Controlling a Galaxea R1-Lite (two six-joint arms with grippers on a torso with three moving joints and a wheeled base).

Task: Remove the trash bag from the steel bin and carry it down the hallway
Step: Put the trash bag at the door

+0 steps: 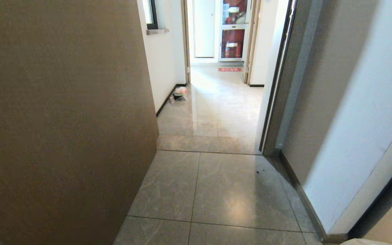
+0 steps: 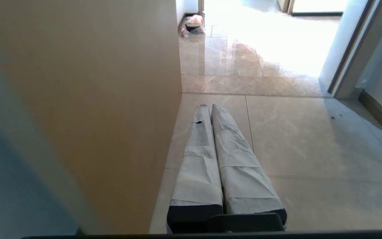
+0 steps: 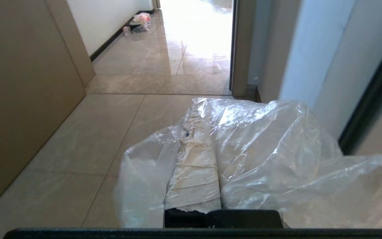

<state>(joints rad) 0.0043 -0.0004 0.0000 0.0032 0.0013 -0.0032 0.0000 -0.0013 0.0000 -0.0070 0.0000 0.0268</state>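
Draping over the right hand (image 3: 196,132), the thin, wrinkled, see-through trash bag (image 3: 260,149) shows only in the right wrist view; that hand's wrapped fingers (image 3: 194,172) are pressed together on the film. Only the left wrist view shows the left hand (image 2: 210,108), its fingers closed and holding nothing, just beside the tan wooden door (image 1: 63,119). Beyond that door, all three views reveal the glossy beige-tiled hallway (image 1: 223,102) and a small litter heap (image 1: 179,93) against its white wall.
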